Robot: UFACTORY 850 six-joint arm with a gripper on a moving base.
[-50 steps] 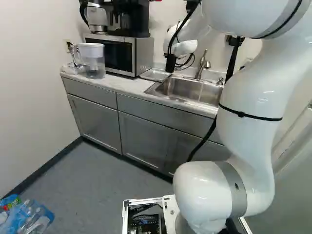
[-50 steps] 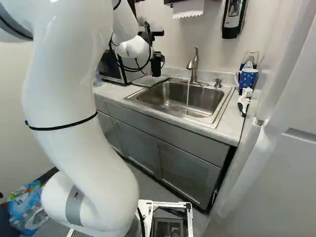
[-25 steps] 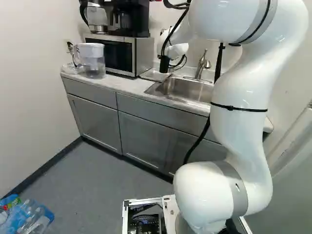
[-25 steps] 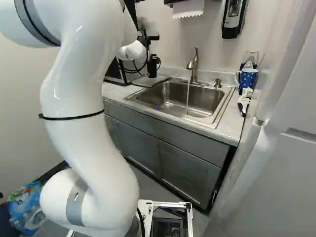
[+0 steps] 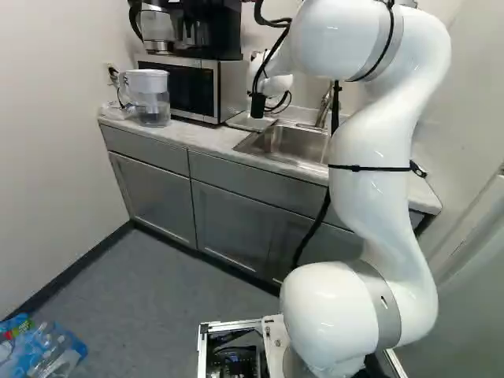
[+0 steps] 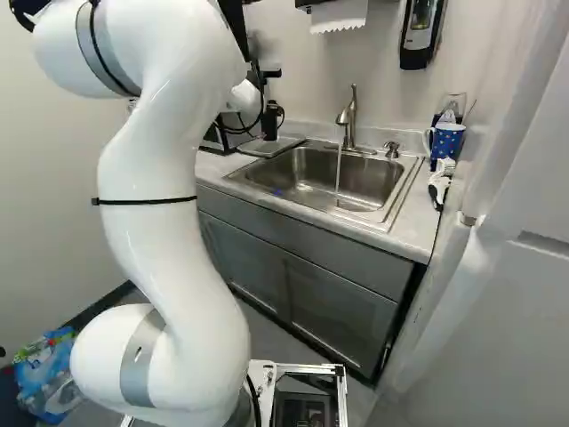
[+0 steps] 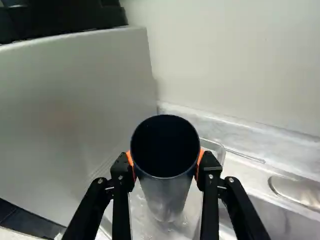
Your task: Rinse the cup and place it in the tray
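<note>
As the arm has shifted, the cup hangs farther from the sink. Closed-in jaws grip it above the tray.

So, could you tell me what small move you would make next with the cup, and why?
I would probably ease the cup slightly down until its base meets the tray, keeping the grip. The gripper's orange pads press it from both sides, and the tray lies beneath it. I can't tell whether the base already touches, so letting go now seems premature.
</note>
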